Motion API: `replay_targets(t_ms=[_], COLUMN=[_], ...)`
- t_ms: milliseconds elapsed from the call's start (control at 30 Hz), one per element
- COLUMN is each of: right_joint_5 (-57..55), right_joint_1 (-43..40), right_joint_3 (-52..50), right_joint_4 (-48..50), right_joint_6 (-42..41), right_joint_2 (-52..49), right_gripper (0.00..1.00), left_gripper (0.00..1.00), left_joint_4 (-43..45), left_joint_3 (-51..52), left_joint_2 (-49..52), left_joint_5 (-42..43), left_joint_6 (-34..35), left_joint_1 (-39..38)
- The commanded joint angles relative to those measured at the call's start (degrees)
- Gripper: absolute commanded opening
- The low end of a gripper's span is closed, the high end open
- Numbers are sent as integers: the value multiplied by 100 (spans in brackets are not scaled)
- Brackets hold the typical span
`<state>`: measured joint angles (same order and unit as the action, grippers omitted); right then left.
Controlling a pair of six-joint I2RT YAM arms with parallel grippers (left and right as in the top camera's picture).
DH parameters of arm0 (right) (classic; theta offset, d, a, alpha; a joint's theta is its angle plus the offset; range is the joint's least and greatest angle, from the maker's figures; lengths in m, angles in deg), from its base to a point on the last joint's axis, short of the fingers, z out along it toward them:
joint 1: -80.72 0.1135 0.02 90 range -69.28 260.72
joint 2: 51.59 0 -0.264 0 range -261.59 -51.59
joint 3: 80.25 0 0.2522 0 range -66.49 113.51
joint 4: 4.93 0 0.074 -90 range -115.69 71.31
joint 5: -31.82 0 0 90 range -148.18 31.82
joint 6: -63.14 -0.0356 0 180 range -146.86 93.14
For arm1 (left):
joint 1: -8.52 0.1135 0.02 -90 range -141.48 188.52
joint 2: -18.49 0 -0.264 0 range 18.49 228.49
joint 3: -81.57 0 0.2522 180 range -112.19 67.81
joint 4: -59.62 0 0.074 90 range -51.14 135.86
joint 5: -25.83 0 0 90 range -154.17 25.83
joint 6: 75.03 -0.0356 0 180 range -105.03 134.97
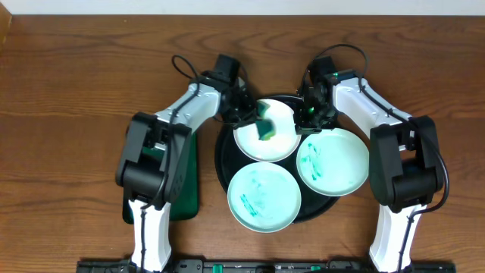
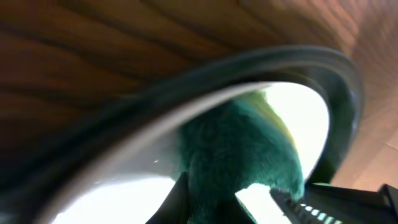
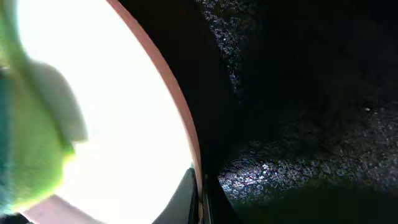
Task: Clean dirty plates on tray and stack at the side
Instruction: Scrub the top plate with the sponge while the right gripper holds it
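Three pale plates lie on a black round tray point(image 1: 224, 168). The rear plate point(image 1: 254, 146) looks clean and white. The front plate point(image 1: 264, 196) and the right plate point(image 1: 333, 161) carry green smears. My left gripper point(image 1: 244, 114) is shut on a green sponge point(image 1: 267, 125) that rests on the rear plate; the sponge point(image 2: 239, 149) shows in the lower middle of the left wrist view. My right gripper point(image 1: 309, 114) is shut on the rear plate's right rim point(image 3: 186, 134), seen edge-on between its fingers in the right wrist view.
A dark green mat point(image 1: 188, 182) lies left of the tray under my left arm. The wooden table point(image 1: 76, 98) stretches to both sides. The tray's black surface point(image 3: 311, 93) fills the right of the right wrist view.
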<state>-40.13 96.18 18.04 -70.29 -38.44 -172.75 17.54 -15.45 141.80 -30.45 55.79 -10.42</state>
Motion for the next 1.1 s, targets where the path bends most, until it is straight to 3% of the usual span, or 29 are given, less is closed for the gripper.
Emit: replay_targets(t_ms=[0,200,533,633,900,1000,1067], right_joint_5=[-328,-323,-323,-323,-323,-321,-323], right_joint_1=[-15,-15,-15,-15,-15,-15,-15], right_joint_3=[-92,-92,-92,-92,-92,-92,-92], right_joint_4=[-175,-155,-146,-138,-142,-140,-136], right_joint_6=[-20,-20,7,9,9,33,48], right_joint_2=[-85,-85,-85,-85,-85,-85,-85], right_gripper=[1,1,1,1,1,1,1], left_gripper=[7,7,7,7,7,7,7], left_joint_4=[-505,-1307,-1803,-1954,-2573,-2577,-2459], left_joint_3=[223,223,223,223,223,223,223], left_joint_2=[433,433,431,431,431,431,431], left_joint_5=[-2343,-2806,-2822,-2872,-3895,-3801,-3327], left_joint_6=[-378,-933,-2284,-2245,-876,-962,-1397], left_joint_1=[448,389,-136,-332,-450,-463,-496])
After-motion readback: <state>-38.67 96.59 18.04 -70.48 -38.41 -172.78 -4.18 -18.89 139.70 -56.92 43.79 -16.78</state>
